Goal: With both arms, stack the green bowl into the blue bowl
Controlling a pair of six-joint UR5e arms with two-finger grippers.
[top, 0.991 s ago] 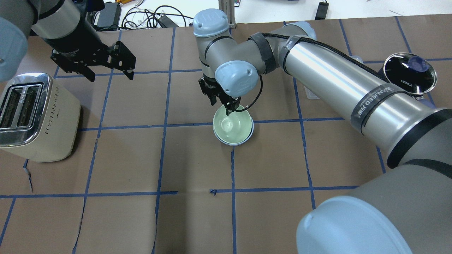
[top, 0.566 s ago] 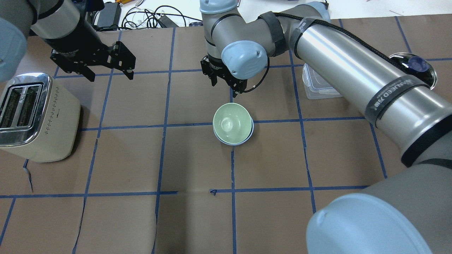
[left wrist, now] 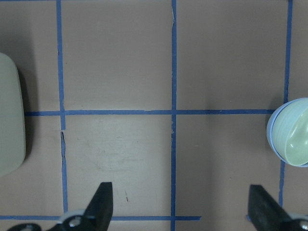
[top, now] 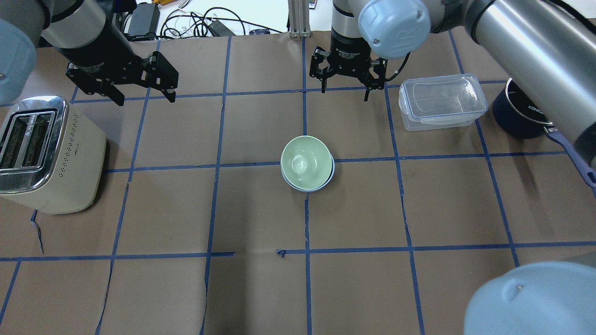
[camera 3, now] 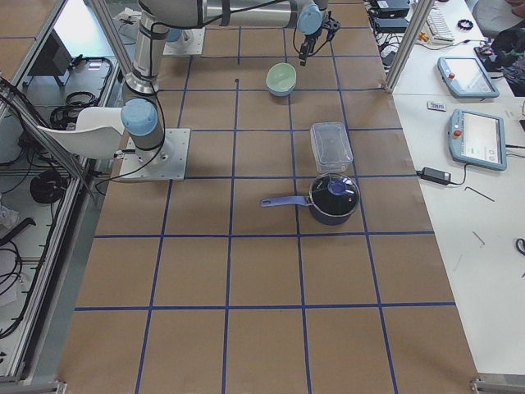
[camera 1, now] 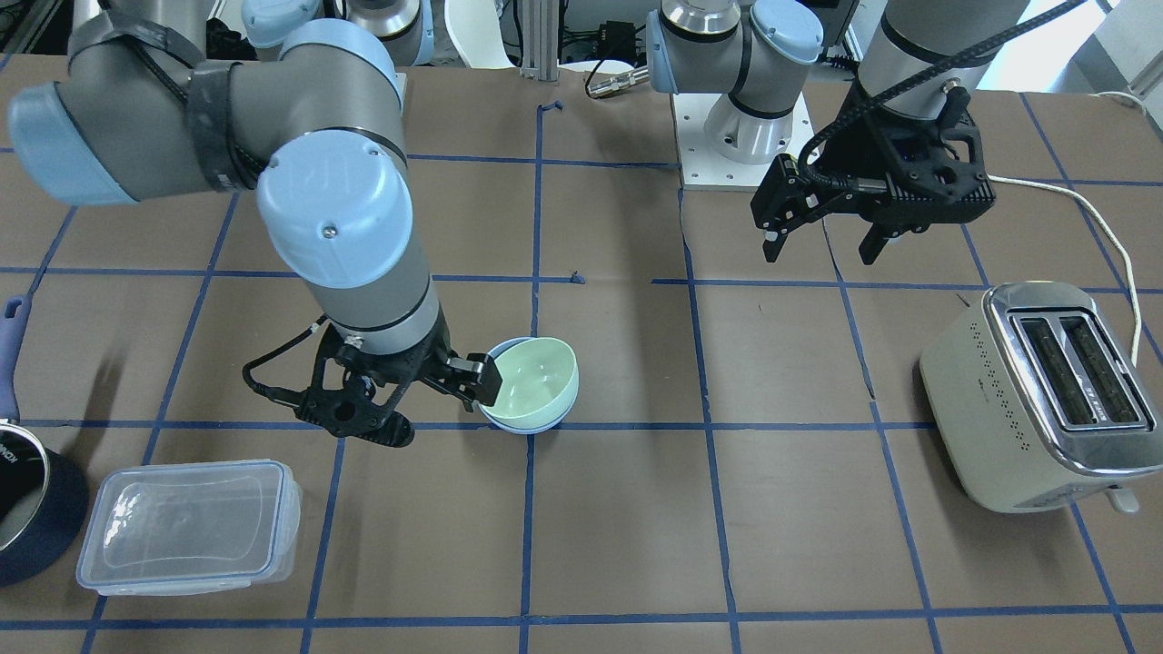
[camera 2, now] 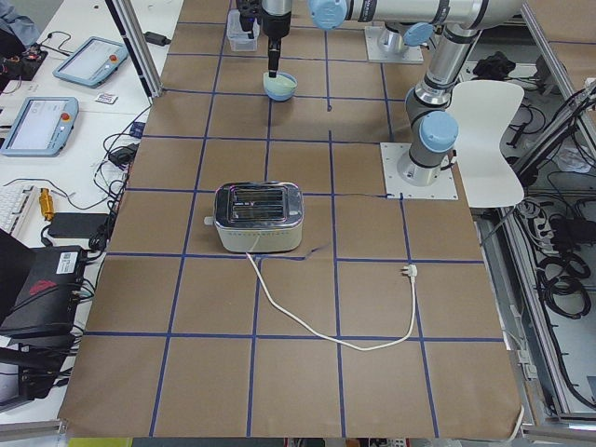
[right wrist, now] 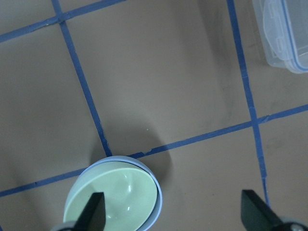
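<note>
The green bowl (top: pixel 305 160) sits nested inside the blue bowl (top: pixel 331 171) at the table's middle; only the blue rim shows around it. Both bowls also show in the front view, green (camera 1: pixel 538 372) above blue (camera 1: pixel 527 423). My right gripper (top: pixel 344 93) is open and empty, raised beyond the bowls near the far side. The right wrist view shows the green bowl (right wrist: pixel 115 204) low between the open fingers. My left gripper (top: pixel 145 100) is open and empty at the far left, above the toaster's far side.
A cream toaster (top: pixel 46 153) stands at the left edge. A clear lidded container (top: pixel 442 100) and a dark blue pot (top: pixel 521 116) with a handle stand at the far right, close to my right gripper.
My right gripper has lifted off the green bowl's rim and moved up and away toward the far side, uncovering the clear container. The bowls and my left arm stayed in place.
</note>
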